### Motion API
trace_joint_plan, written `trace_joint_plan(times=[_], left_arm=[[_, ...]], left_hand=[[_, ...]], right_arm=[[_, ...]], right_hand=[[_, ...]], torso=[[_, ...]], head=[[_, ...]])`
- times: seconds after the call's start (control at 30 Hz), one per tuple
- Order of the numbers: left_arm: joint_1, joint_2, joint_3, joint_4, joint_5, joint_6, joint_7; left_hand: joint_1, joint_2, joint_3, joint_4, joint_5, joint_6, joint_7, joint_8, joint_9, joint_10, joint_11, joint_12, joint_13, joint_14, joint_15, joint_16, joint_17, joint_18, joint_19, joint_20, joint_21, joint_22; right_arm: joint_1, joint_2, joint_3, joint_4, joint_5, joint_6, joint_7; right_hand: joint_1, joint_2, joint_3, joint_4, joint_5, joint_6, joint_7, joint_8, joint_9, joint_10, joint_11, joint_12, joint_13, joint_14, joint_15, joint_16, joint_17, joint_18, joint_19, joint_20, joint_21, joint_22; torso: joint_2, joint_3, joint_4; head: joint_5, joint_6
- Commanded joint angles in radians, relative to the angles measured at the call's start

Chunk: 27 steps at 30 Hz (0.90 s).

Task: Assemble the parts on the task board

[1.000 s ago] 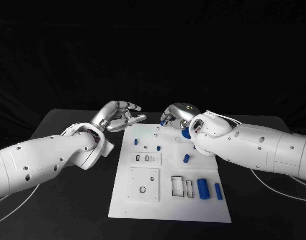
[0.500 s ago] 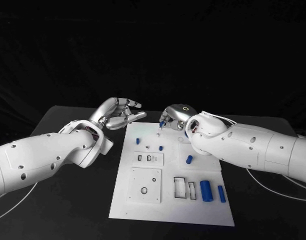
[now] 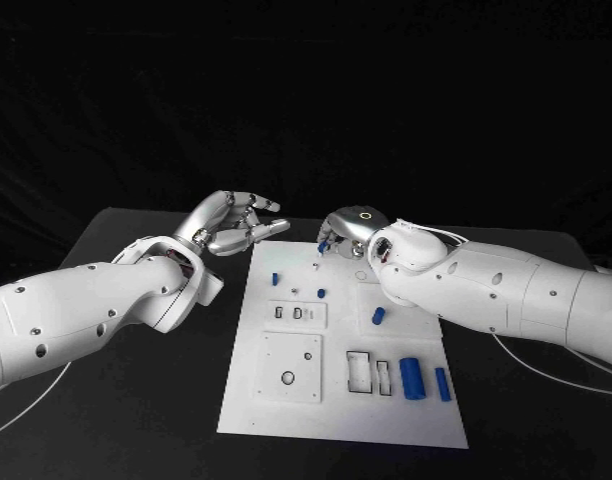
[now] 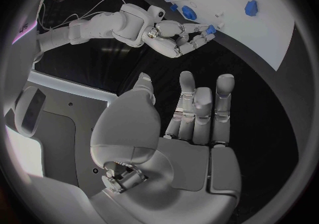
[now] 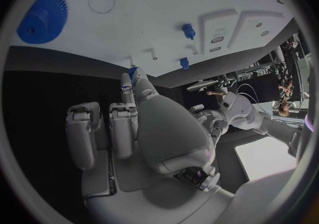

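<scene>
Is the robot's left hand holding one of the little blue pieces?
No, in the left wrist view the left hand has its fingers spread apart with nothing between them, off the task board.

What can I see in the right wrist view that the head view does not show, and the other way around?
Right wrist view alone: a blue gear lying on the task board, beside a drawn circle.
Head view alone: two long blue parts lying side by side at the board's near right, by rectangular slots.
Both: the right hand pinching a small blue part at the board's far edge, and the left hand holding nothing, fingers apart.
</scene>
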<state>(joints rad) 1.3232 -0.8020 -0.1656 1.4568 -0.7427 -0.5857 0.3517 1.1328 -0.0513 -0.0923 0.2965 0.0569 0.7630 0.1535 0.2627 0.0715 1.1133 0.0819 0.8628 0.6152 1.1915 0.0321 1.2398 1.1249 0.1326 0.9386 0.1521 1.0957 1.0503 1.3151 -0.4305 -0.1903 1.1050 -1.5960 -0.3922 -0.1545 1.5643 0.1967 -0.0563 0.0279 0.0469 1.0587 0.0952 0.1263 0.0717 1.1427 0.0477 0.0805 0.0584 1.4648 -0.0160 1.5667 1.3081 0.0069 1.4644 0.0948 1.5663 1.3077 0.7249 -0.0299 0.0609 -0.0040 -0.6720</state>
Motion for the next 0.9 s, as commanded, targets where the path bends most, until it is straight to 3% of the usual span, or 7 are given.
trace_joint_plan(times=[0.03, 0.27, 0.57, 0.7, 0.8, 0.9], left_arm=[[0.002, 0.0, 0.001, 0.003, -0.004, 0.002, 0.006], [0.002, 0.0, 0.001, 0.008, -0.004, 0.002, 0.007], [0.002, -0.003, 0.001, 0.011, -0.004, 0.001, 0.006], [0.003, -0.006, 0.001, 0.012, -0.004, 0.001, 0.005], [0.003, -0.004, 0.001, 0.011, -0.004, 0.003, 0.005], [0.003, -0.005, 0.001, 0.013, -0.004, 0.003, 0.004]], left_hand=[[0.001, 0.008, 0.004, -0.004, -0.006, 0.005, 0.001, -0.006, -0.001, 0.0, -0.001, -0.004, -0.001, -0.007, 0.002, -0.004, -0.001, 0.005, -0.005, 0.0, -0.003, 0.002], [0.002, 0.008, 0.004, -0.004, -0.006, 0.006, 0.001, -0.007, -0.001, 0.0, -0.001, -0.004, -0.001, -0.009, 0.002, -0.006, -0.004, 0.006, -0.008, 0.0, -0.006, -0.001], [0.002, 0.008, 0.004, -0.004, -0.006, 0.006, 0.001, -0.007, -0.001, 0.0, -0.001, -0.004, -0.001, -0.009, 0.002, -0.006, -0.004, 0.006, -0.008, 0.0, -0.006, -0.001], [0.002, 0.008, 0.004, -0.004, -0.006, 0.006, 0.001, -0.007, -0.001, 0.0, -0.001, -0.004, -0.001, -0.009, 0.002, -0.006, -0.004, 0.006, -0.008, 0.0, -0.006, -0.001], [0.004, 0.008, 0.003, -0.004, -0.006, 0.007, 0.001, -0.008, -0.001, 0.001, -0.001, -0.005, -0.001, -0.01, 0.002, -0.008, -0.005, 0.006, -0.009, 0.0, -0.007, -0.001], [0.004, 0.008, 0.003, -0.004, -0.006, 0.007, 0.001, -0.008, -0.001, 0.001, -0.001, -0.005, -0.001, -0.01, 0.002, -0.008, -0.005, 0.006, -0.009, 0.0, -0.007, -0.001]], right_arm=[[-0.001, 0.007, 0.0, -0.007, -0.046, 0.023, -0.004], [-0.004, 0.018, 0.0, -0.026, -0.047, 0.028, -0.005], [-0.006, 0.027, 0.0, -0.044, -0.045, 0.042, -0.01], [-0.007, 0.03, 0.0, -0.047, -0.045, 0.043, -0.011], [-0.008, 0.03, 0.0, -0.048, -0.046, 0.045, -0.012], [-0.008, 0.032, 0.0, -0.051, -0.047, 0.042, -0.012]], right_hand=[[0.006, -0.001, 0.005, 0.001, 0.003, 0.002, -0.002, 0.005, 0.004, 0.0, 0.004, -0.008, 0.001, 0.106, 0.004, 0.004, 0.263, -0.007, 0.106, 0.004, 0.004, 0.263], [0.006, -0.001, 0.005, 0.001, 0.003, 0.002, -0.002, 0.005, 0.004, 0.0, 0.004, -0.008, 0.001, 0.106, 0.003, 0.004, 0.263, -0.007, 0.106, 0.004, 0.004, 0.263], [0.004, -0.002, 0.007, 0.005, 0.003, 0.0, -0.004, 0.0, 0.003, -0.003, 0.003, -0.014, 0.001, 0.106, 0.002, 0.004, 0.263, -0.007, 0.106, 0.003, 0.004, 0.263], [0.004, -0.002, 0.007, 0.005, 0.003, 0.0, -0.004, 0.0, 0.003, -0.003, 0.003, -0.014, 0.001, 0.106, 0.002, 0.004, 0.263, -0.007, 0.106, 0.003, 0.004, 0.263], [0.003, -0.003, 0.007, 0.006, 0.003, -0.001, -0.004, -0.001, 0.003, -0.004, 0.003, -0.016, 0.001, 0.106, 0.002, 0.004, 0.263, -0.007, 0.106, 0.003, 0.004, 0.263], [0.003, -0.003, 0.008, 0.006, 0.003, -0.002, -0.004, -0.002, 0.003, -0.005, 0.003, -0.017, 0.001, 0.106, 0.002, 0.004, 0.263, -0.007, 0.106, 0.003, 0.004, 0.263]], torso=[[-0.001, -0.0013, -0.0007], [0.0, -0.002, 0.0014], [0.002, 0.0003, 0.0063], [0.001, -0.0002, 0.0038], [0.0, -0.0009, 0.008], [0.0, -0.0008, 0.0055]], head=[[0.002, -0.003], [0.001, -0.005], [0.001, -0.009], [0.0, -0.011], [-0.002, -0.014], [-0.006, -0.013]])
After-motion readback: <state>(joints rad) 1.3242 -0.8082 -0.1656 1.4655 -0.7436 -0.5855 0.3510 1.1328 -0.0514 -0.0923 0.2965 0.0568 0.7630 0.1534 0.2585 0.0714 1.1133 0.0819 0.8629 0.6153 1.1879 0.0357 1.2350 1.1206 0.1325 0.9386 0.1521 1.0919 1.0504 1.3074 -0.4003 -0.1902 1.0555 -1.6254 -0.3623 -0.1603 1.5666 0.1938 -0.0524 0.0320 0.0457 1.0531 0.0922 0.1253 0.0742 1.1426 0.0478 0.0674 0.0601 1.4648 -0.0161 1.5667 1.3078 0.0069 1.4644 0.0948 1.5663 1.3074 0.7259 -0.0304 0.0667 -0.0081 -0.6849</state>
